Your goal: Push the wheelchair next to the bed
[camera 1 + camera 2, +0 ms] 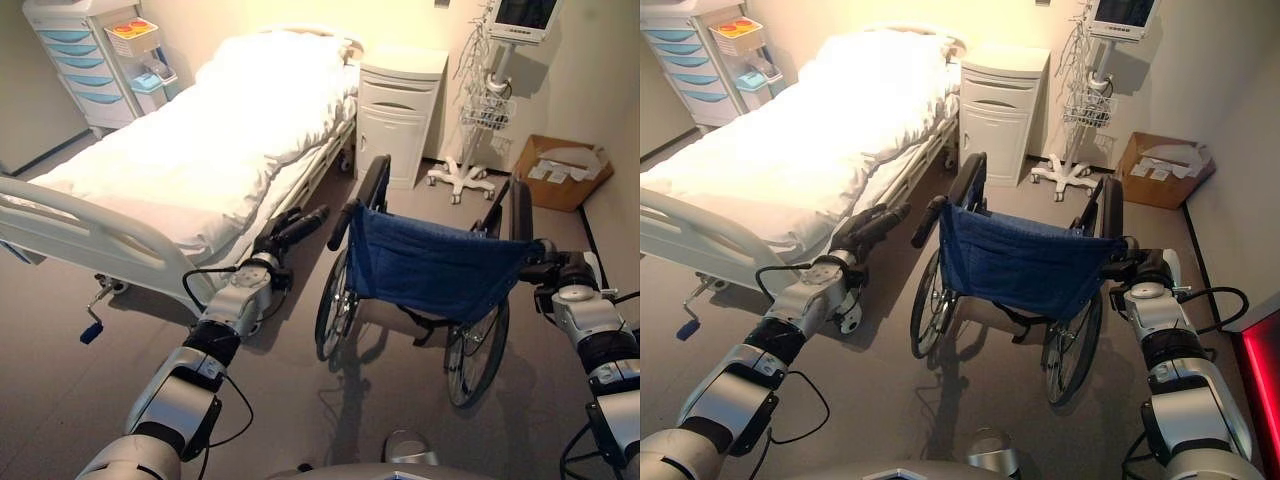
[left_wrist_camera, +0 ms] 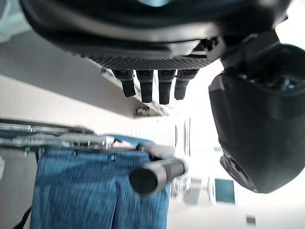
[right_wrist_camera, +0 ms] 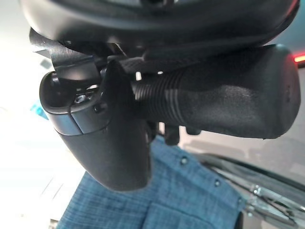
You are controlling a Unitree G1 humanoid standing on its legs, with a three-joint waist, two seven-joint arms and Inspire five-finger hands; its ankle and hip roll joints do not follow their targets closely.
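Observation:
A wheelchair [image 1: 430, 265] with a blue cloth back stands in the middle of the floor, its back toward me and the white bed [image 1: 220, 130] to its left. My left hand [image 1: 295, 228] reaches toward the left push handle [image 1: 338, 228] with fingers [image 2: 152, 86] straight. It is open, and a small gap separates it from the handle's end [image 2: 157, 174]. My right hand [image 1: 560, 272] is shut on the right push handle [image 3: 224, 105], the thumb [image 3: 109, 138] curled across the grip.
The bed's footboard rail [image 1: 90, 235] is close by my left arm. A white nightstand [image 1: 400, 100] stands at the bed's head. A monitor stand on wheels [image 1: 490, 110] and a cardboard box [image 1: 562, 170] sit at the far right, and a drawer cart [image 1: 90, 60] at the far left.

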